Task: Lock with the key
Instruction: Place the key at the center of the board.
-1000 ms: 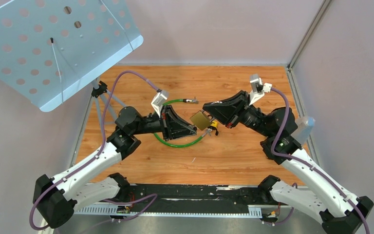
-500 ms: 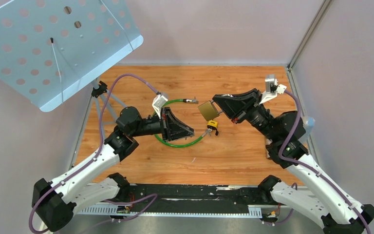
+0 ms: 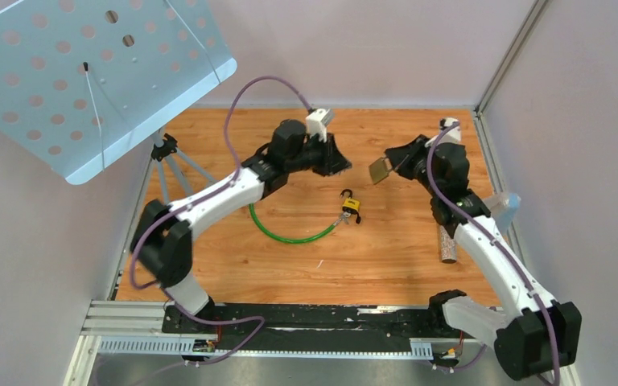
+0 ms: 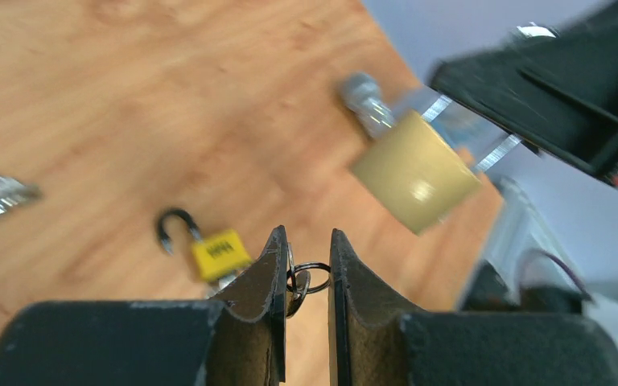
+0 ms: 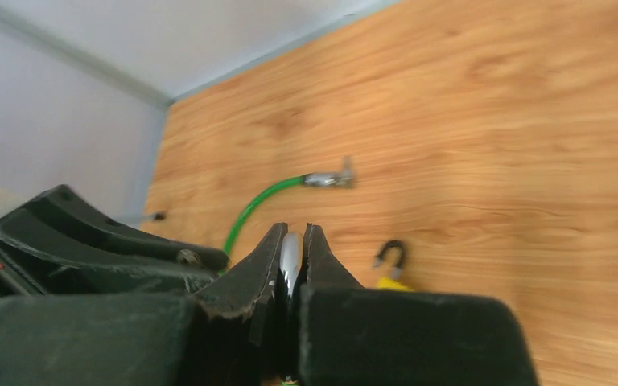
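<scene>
A brass padlock (image 3: pixel 381 169) hangs in the air at the back right, and my right gripper (image 3: pixel 394 163) is shut on its silver shackle (image 5: pixel 291 256). The left wrist view shows the padlock (image 4: pixel 414 170) ahead of my left gripper (image 4: pixel 306 235) and apart from it. A small key (image 4: pixel 296 283) on a ring lies against the left finger, and the ring spans the narrow gap between the jaws. In the top view my left gripper (image 3: pixel 344 163) is at the back centre and points at the padlock.
A small yellow padlock (image 3: pixel 352 206), shackle open, lies on the wooden table (image 3: pixel 386 257) with keys beside it. A green cable (image 3: pixel 290 237) loops to its left. A silver cylinder (image 3: pixel 448 245) lies at the right; a perforated blue plate (image 3: pixel 88 72) on a tripod stands back left.
Both arms have swung from the table's middle toward the back. The right gripper has carried the brass padlock right and away from the left gripper, whose jaws have parted slightly.
</scene>
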Available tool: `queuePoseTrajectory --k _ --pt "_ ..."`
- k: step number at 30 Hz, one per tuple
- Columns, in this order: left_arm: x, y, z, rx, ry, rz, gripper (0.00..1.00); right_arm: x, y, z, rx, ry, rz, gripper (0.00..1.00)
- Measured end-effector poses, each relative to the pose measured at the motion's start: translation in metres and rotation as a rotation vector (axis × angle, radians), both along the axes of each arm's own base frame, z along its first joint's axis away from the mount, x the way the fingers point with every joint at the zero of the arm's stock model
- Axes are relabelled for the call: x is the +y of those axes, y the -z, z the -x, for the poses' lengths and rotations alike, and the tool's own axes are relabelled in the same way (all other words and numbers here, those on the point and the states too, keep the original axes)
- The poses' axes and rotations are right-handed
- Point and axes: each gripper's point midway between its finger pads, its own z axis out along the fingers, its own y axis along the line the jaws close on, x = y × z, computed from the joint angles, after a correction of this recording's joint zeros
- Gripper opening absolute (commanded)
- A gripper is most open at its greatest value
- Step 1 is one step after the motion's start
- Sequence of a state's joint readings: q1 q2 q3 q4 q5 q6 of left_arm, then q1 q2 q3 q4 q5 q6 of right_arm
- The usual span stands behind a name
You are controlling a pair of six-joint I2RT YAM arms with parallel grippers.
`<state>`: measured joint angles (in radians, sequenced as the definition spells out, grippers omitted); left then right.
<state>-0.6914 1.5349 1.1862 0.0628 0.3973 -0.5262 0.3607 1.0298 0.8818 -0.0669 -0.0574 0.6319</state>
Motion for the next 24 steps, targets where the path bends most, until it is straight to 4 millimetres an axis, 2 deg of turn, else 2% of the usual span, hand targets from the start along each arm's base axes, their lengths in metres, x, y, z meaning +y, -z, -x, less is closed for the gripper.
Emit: queuePoseTrajectory --k 4,6,7,10,15,19,21,24 --pt "-0.029 0.029 -0.075 0.007 -0.136 -0.109 0.00 -0.061 0.044 -0.033 0.134 0.172 -0.022 0.00" --pt "-0.043 0.044 -0.105 0.017 -0.178 -0.143 0.00 -0.082 0.069 -0.040 0.200 0.227 -0.027 0.00" --pt "-0.049 0.051 -0.117 0.019 -0.194 -0.152 0.00 -0.091 0.085 -0.043 0.242 0.245 -0.030 0.00" --pt "-0.072 0.080 -0.153 0.055 -0.233 -0.168 0.00 -0.097 0.119 -0.050 0.337 0.237 -0.039 0.00" --pt "-0.097 0.120 -0.177 0.132 -0.243 -0.145 0.00 -0.095 0.156 -0.062 0.439 0.145 -0.075 0.00" --pt "-0.110 0.154 -0.176 0.229 -0.221 -0.109 0.00 -0.092 0.179 -0.084 0.491 0.058 -0.105 0.00" --pt "-0.117 0.164 -0.175 0.271 -0.194 -0.061 0.01 -0.090 0.187 -0.094 0.505 0.018 -0.115 0.00" --pt "-0.125 0.169 -0.173 0.309 -0.157 0.012 0.02 -0.084 0.195 -0.108 0.515 -0.051 -0.144 0.00"
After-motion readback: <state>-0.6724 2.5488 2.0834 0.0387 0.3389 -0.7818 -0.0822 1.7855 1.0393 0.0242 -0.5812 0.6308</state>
